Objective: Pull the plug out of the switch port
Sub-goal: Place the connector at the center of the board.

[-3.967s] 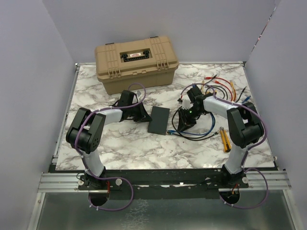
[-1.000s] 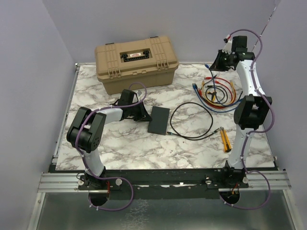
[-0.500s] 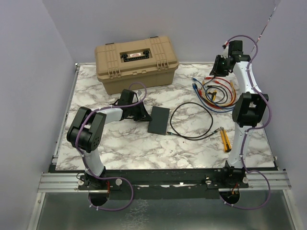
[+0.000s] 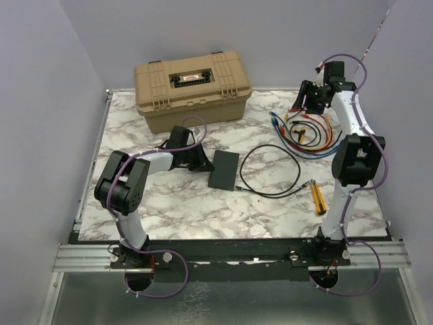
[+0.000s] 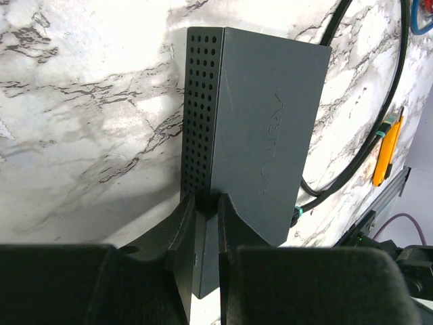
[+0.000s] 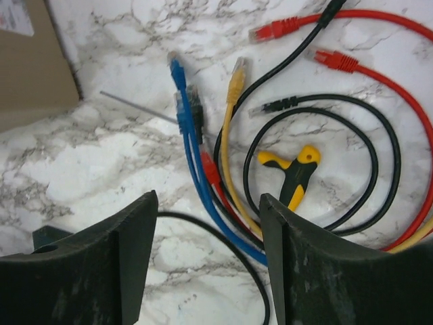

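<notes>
Swung away from the middle of the table, where it worked four seconds ago, the right gripper [image 6: 205,202] now hangs high over the far right corner. Its jaws have spread in the last second and stand released with nothing between them. Directly below lies a tangle of loose patch cables: a blue cable [image 6: 191,157] that lay beside the switch four seconds ago, a yellow cable [image 6: 233,95], a red cable [image 6: 379,74] and a thin black cable [image 6: 338,115]. A small yellow-and-black handled tool [image 6: 294,177] rests inside the black cable's loop.

Across the white marble-patterned table [image 4: 176,203], the left gripper [image 5: 206,203] has not shifted. Its fingers are clenched on the long left side of the thin matte-black rectangular switch [image 5: 264,128], which lies flat near the table's centre with its perforated side facing the wrist camera.

A second, longer black looped cable [image 4: 272,195] curls on the marble to the right of the switch. Its teal-tipped plug [image 5: 295,217] sits right at the switch's near right corner. Whether the plug is seated in a port cannot be told from these views.

Nearer the front edge, well apart from the switch, lies a yellow-handled tool [image 4: 316,196]. A large tan plastic toolbox [image 4: 193,84], lid closed, stands at the far left of the table behind the left arm.
</notes>
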`<state>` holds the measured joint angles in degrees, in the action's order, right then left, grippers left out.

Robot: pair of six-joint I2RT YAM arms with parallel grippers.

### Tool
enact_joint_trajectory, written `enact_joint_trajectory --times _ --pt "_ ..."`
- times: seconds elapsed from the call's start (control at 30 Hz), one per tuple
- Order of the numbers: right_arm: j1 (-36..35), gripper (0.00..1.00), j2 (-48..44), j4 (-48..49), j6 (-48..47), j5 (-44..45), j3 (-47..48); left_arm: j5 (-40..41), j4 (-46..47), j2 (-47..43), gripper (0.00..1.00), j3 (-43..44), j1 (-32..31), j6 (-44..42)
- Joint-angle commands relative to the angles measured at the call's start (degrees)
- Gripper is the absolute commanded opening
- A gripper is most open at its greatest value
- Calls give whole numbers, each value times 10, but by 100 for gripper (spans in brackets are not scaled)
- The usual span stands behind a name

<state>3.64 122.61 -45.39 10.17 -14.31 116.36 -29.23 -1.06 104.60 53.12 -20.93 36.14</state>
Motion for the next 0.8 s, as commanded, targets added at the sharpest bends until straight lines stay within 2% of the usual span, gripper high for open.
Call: enact_joint_trajectory --times 0.0,0.2,0.3,0.43,0.53,0.67,0.77 --pt "-11 67 -70 49 19 -59 -66 129 -115 79 0 -43 -12 -52" --pt "-35 73 -134 78 22 -109 -175 119 -115 43 0 -30 -12 -61" --pt "-62 74 -165 91 24 -130 -239 105 -115 26 10 -19 -12 -66" --pt "-92 75 -196 100 22 -160 -303 88 -115 6 32 -3 -13 -69" --pt "-125 74 -213 109 17 -176 -348 75 -113 -6 45 8 -13 -67" --pt "-182 71 -219 122 9 -203 -397 70 -105 -27 56 12 -16 -63" --pt "-226 67 -217 142 16 -220 -430 66 -97 -38 59 6 -17 -60"
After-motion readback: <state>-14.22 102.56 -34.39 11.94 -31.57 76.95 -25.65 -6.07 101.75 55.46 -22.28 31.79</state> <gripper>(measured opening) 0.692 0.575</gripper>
